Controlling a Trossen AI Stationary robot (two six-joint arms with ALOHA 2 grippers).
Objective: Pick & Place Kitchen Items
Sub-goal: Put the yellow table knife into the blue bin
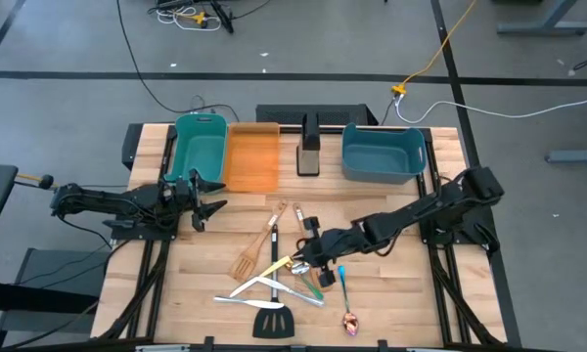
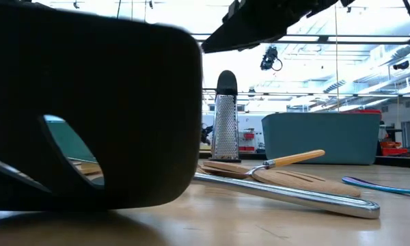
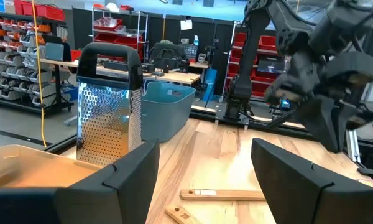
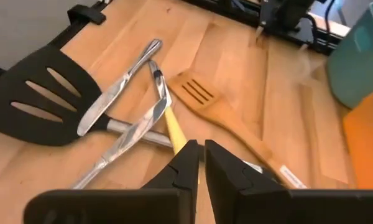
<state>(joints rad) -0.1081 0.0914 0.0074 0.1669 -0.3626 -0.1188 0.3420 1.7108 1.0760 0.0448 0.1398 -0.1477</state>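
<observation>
Utensils (image 1: 274, 279) lie heaped at the lower centre of the tabletop (image 1: 391, 293). Over them the right end effector (image 1: 306, 256) has its fingers shut, empty, above a yellow-handled utensil (image 4: 176, 132), which crosses two silver knives (image 4: 121, 84) beside the black slotted turner (image 4: 40, 93). At centre left the left end effector (image 1: 207, 196) waits, fingers spread, near the teal bin (image 1: 198, 147).

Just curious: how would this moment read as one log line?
right gripper: fingers shut, empty, above yellow-handled utensil | left gripper: open, waiting by teal bin
</observation>
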